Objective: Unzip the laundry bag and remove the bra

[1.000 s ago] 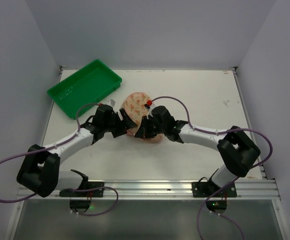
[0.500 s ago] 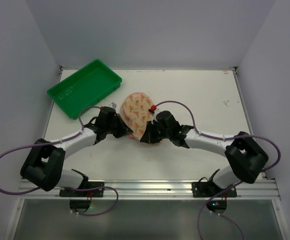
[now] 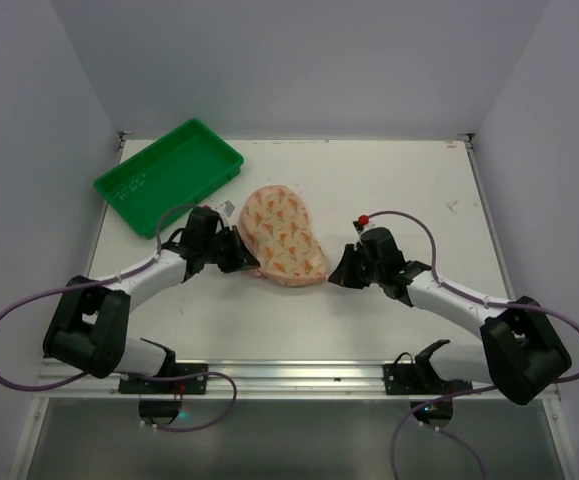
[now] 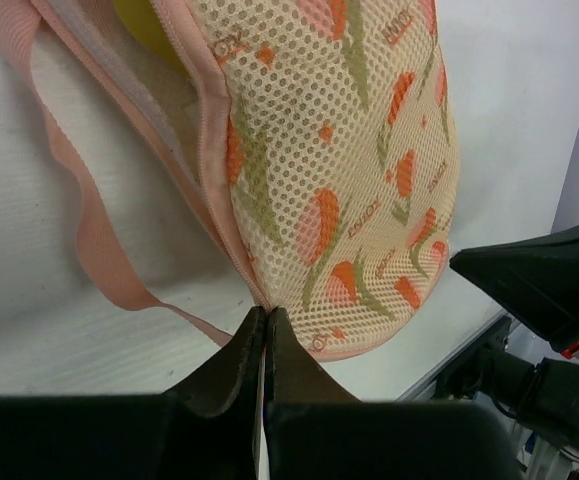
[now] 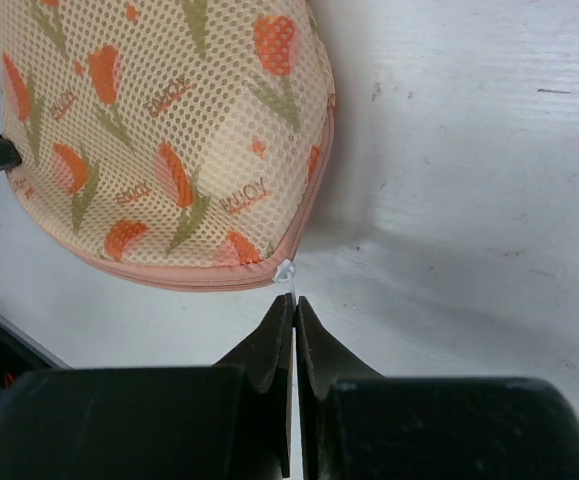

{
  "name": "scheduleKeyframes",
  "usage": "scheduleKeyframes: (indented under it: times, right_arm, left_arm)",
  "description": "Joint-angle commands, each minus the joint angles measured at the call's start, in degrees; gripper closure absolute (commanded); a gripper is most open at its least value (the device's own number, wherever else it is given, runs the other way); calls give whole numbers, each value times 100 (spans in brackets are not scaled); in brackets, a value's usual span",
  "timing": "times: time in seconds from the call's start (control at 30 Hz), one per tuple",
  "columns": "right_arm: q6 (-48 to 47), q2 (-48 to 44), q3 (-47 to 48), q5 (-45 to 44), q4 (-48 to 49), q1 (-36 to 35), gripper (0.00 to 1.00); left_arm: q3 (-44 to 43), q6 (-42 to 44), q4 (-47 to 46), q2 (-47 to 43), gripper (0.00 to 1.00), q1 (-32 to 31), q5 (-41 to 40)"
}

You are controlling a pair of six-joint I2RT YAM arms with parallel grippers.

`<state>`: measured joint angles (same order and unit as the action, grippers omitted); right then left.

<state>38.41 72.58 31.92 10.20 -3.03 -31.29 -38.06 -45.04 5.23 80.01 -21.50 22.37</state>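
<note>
The laundry bag (image 3: 285, 235), cream mesh with orange print and pink zip trim, lies flat at mid-table. My left gripper (image 3: 250, 261) is shut on its pink seam at the near left edge, where the pink loop (image 4: 81, 235) joins; in the left wrist view the tips (image 4: 266, 312) pinch the trim of the bag (image 4: 349, 140). The zip gapes beside the loop, and a yellow patch (image 4: 144, 25) shows inside; I cannot tell if it is the bra. My right gripper (image 3: 335, 274) is shut on the small white zip pull (image 5: 286, 270) at the bag's (image 5: 159, 130) right end, its tips (image 5: 294, 300) closed.
A green tray (image 3: 169, 175) stands at the back left, close behind my left arm. White walls close the table on three sides. The metal rail (image 3: 289, 375) with the arm bases runs along the near edge.
My left gripper has closed on the bag's seam. The right gripper, still shut, has slid rightwards off the bag to its right end, uncovering the bag.
</note>
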Motion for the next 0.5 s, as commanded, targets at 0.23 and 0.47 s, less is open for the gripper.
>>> scheduleKeyframes:
  times: [0.23, 0.47]
  right_arm:
    - [104, 283, 481, 596, 468, -1168, 100]
    - [343, 933, 1008, 475, 742, -1468, 100]
  left_arm:
    - [-1920, 751, -303, 1464, 100, 295, 531]
    - [-2322, 584, 143, 1266, 17, 304, -21]
